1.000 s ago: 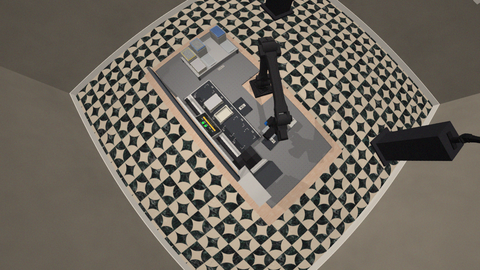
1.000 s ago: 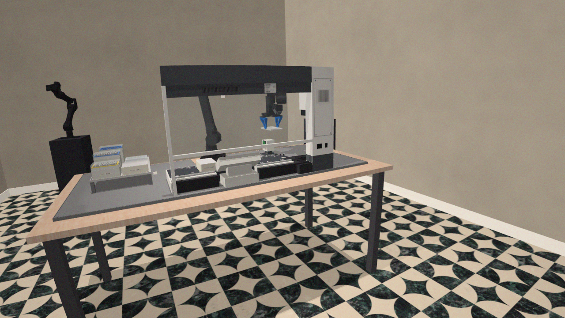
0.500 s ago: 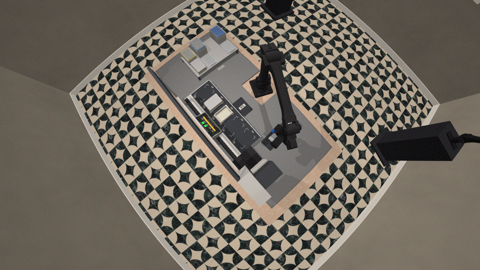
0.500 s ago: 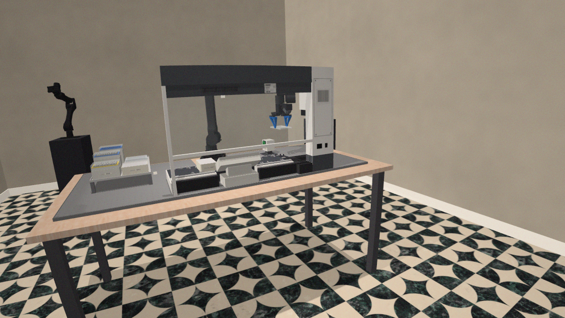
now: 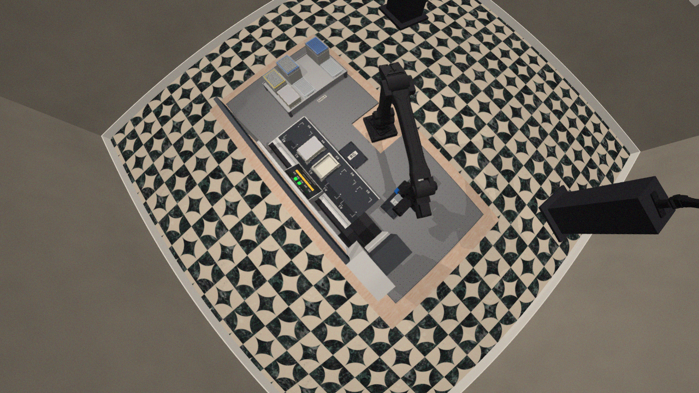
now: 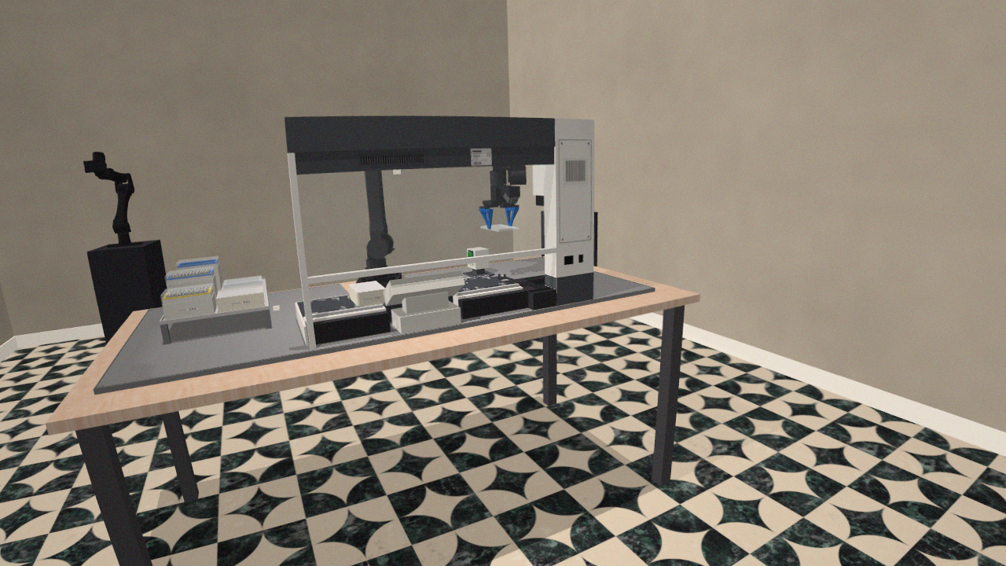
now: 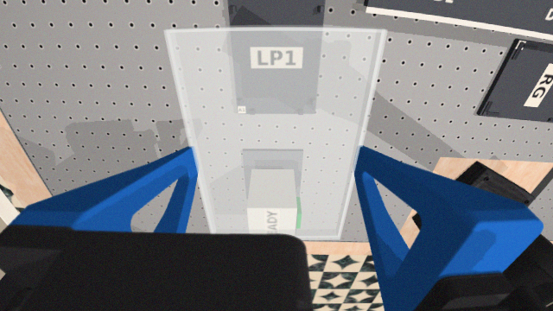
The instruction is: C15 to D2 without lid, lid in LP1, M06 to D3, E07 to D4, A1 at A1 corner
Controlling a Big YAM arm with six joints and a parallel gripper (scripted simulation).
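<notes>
The lid (image 7: 276,130) is sitting between the fingers, hanging well above the worktop (image 7: 86,86). Lid park LP1 (image 7: 276,82) is lying below its far half, the READY key (image 7: 272,203) below its near half, and the regrip nest RG (image 7: 518,82) off to the right.

A laboratory: a liquid handler (image 6: 422,141) with labelled deck positions stands on a bench (image 6: 394,355), beside a shelf (image 6: 211,320) of tip racks and well plates.

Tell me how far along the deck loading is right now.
Looks done: the deep-well block and the open reservoir sit on the deck. In hand: the tool grips the clear lid high above lid park LP1. Left: park the lid, bring the sample plate, press READY.
</notes>
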